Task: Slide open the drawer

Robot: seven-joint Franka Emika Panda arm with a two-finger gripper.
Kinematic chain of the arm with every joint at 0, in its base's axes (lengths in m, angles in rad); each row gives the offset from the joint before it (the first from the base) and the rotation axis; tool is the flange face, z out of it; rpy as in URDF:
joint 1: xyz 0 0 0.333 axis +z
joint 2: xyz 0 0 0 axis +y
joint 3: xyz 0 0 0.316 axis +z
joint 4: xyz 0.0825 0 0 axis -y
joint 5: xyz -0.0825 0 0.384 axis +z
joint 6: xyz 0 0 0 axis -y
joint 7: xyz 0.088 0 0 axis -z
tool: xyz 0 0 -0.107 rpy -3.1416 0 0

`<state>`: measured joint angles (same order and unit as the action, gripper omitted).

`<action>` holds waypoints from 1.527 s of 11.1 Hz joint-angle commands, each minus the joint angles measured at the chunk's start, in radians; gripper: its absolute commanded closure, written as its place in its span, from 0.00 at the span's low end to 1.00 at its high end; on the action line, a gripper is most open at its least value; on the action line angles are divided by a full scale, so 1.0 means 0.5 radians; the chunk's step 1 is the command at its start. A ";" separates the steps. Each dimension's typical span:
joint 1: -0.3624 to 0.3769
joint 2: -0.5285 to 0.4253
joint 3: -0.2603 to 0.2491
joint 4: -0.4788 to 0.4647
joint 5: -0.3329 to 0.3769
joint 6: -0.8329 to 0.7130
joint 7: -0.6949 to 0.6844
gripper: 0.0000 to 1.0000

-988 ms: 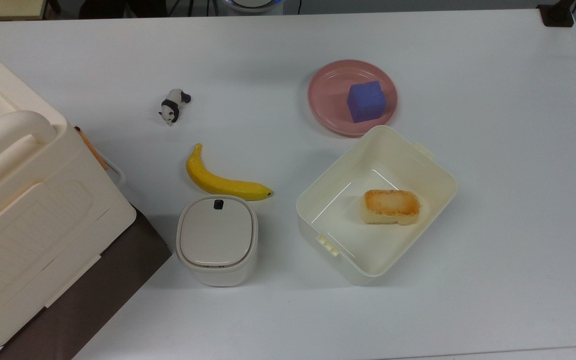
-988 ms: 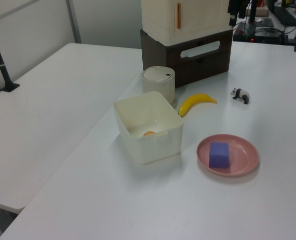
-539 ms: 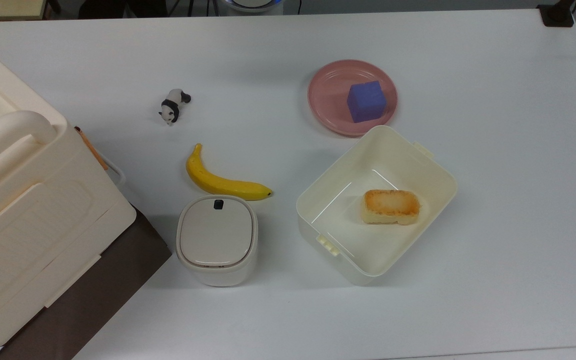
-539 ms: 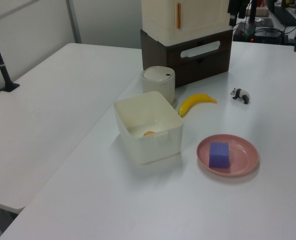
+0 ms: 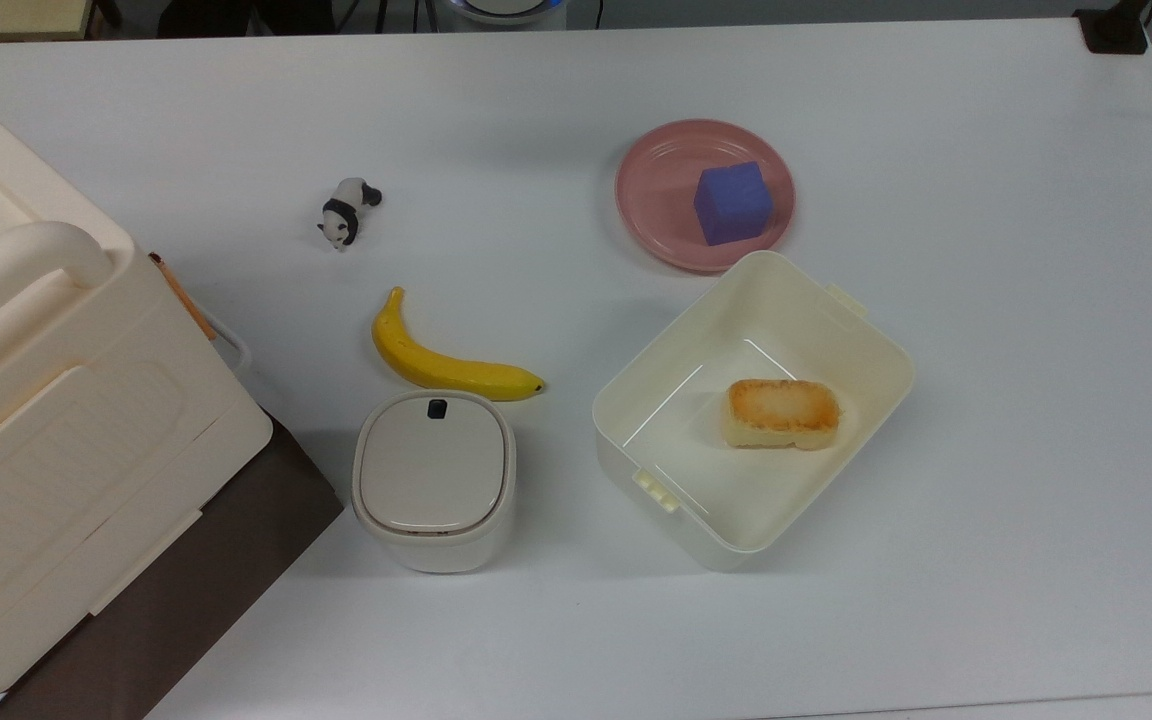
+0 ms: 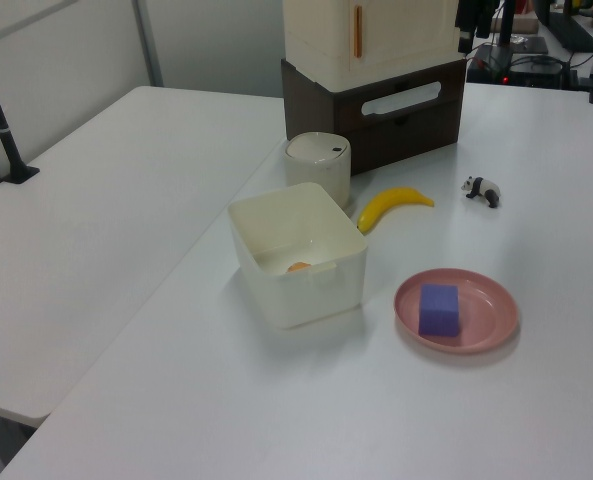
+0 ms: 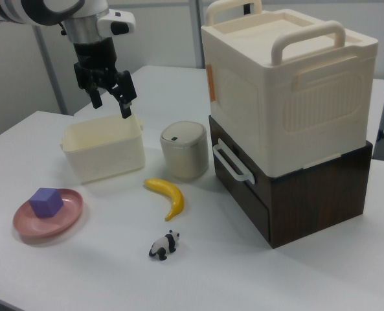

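The drawer [image 7: 242, 183] is the upper dark-brown front of a wooden cabinet, with a white loop handle [image 7: 233, 162], and it sits flush with the cabinet. The same drawer front [image 6: 406, 103] faces the table in the left view. From above, a bit of its handle [image 5: 233, 347] pokes out from under the big cream box. My gripper [image 7: 112, 105] hangs open and empty high up, off to the side of the cream tub [image 7: 103, 150], far to the right view's left of the drawer.
A large cream box [image 7: 289, 84] sits on the cabinet. In front of the drawer stand a small lidded bin [image 5: 433, 478], a banana [image 5: 446, 362] and a panda figure [image 5: 346, 211]. The cream tub [image 5: 841, 310] holds bread [image 5: 782, 412]. A pink plate [image 5: 651, 190] carries a blue cube [image 5: 732, 202].
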<state>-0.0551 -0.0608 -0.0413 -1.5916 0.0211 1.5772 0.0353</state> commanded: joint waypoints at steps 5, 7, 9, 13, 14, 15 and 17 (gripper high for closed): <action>0.040 -0.004 -0.046 -0.004 0.013 0.033 0.025 0.00; 0.037 -0.004 -0.046 -0.004 0.013 0.033 0.025 0.00; 0.040 -0.001 -0.043 -0.004 0.013 0.042 0.021 0.00; 0.034 0.020 -0.046 -0.004 0.010 0.042 0.006 0.00; 0.006 0.039 -0.046 -0.004 -0.017 0.052 -0.033 0.00; -0.046 0.072 -0.043 -0.007 -0.072 0.076 -0.192 0.00; -0.156 0.146 -0.046 -0.032 -0.088 0.217 -0.743 0.00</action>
<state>-0.0826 -0.0244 -0.0548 -1.5905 -0.0083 1.6091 -0.0854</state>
